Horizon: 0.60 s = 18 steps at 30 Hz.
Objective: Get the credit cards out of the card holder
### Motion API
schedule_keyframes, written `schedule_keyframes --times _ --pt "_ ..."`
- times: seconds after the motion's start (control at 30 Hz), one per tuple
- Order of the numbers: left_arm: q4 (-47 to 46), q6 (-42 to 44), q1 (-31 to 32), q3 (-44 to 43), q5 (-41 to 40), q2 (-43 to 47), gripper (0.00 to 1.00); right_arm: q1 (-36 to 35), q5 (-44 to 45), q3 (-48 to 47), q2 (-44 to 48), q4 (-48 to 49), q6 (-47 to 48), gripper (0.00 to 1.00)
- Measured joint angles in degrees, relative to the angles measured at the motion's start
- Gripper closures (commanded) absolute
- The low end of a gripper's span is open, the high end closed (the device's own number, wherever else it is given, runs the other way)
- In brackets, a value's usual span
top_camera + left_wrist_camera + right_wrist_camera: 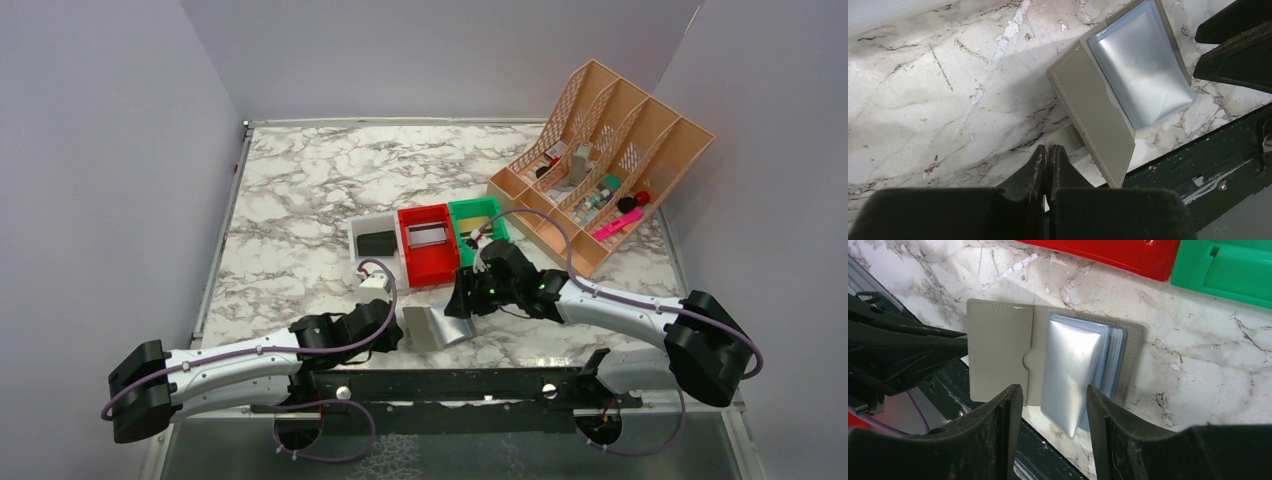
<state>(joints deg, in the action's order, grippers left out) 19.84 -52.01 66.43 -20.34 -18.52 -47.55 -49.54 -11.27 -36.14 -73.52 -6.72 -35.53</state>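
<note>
the left claw lies low over the marble counter with its two fingers pressed together. its tips sit right at a small pale tab that sticks out from the card holder. whether that tab is pinched between them i cannot tell.

the card holder lies open on the counter just ahead and to the right of this claw, near the counter's front edge. its plain grey panel is the one nearer the left claw. the other panel carries a stack of clear, shiny, pale blue sleeves.

the right claw hangs over the sleeve panel with its fingers apart, one on either side of the top sleeve, gripping nothing.

beyond the right claw, away from the arms, three bins stand side by side. the white bin is off to its left, with a black credit card lying inside. the red bin is nearly straight ahead and holds a flat greyish piece. the green bin is to the right. further right and back stands an orange rack with small items in it.
</note>
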Motion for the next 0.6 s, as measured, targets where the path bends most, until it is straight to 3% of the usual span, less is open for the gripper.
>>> schedule_keyframes --times 0.6 --pt "0.09 0.55 0.00 0.00 0.00 -0.04 1.00 0.02 -6.82 -0.02 -5.60 0.22 0.66 0.51"
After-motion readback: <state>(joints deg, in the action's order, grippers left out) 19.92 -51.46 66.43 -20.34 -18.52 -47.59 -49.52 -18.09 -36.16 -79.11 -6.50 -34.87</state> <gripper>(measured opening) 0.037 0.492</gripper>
